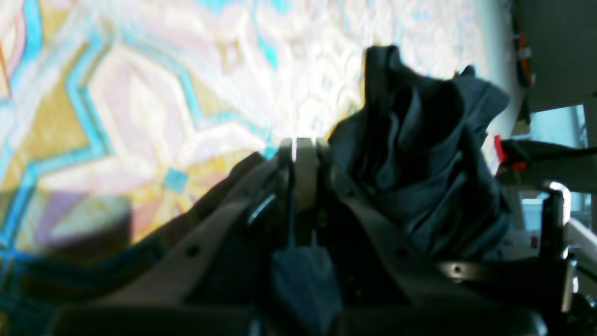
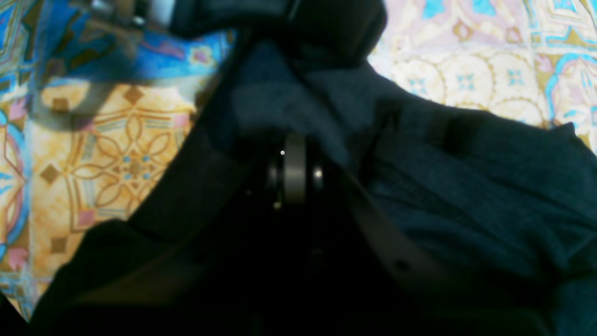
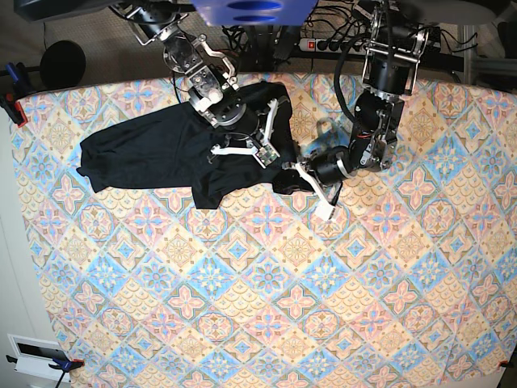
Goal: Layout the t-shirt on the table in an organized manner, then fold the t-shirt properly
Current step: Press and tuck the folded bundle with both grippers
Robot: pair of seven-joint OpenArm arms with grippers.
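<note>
The black t-shirt [image 3: 161, 153] lies crumpled across the back left of the table [image 3: 266, 291], one sleeve reaching left. My right gripper [image 3: 265, 153] sits on the shirt's right part. In the right wrist view its fingers [image 2: 295, 172] are shut together with dark fabric [image 2: 466, 186] bunched around them. My left gripper [image 3: 295, 174] meets the shirt's right edge from the right. In the left wrist view the left gripper [image 1: 301, 151] is shut, a scrap of dark cloth lies between the finger bases, and a heap of the shirt [image 1: 419, 163] rises just right of the tips.
Patterned cloth covers the whole table. Both arm bases, cables and a power strip [image 3: 323, 44] crowd the back edge. Clamps hold the cloth at the left corners [image 3: 12, 105]. The table edge and a stand [image 1: 555, 219] show at the right of the left wrist view.
</note>
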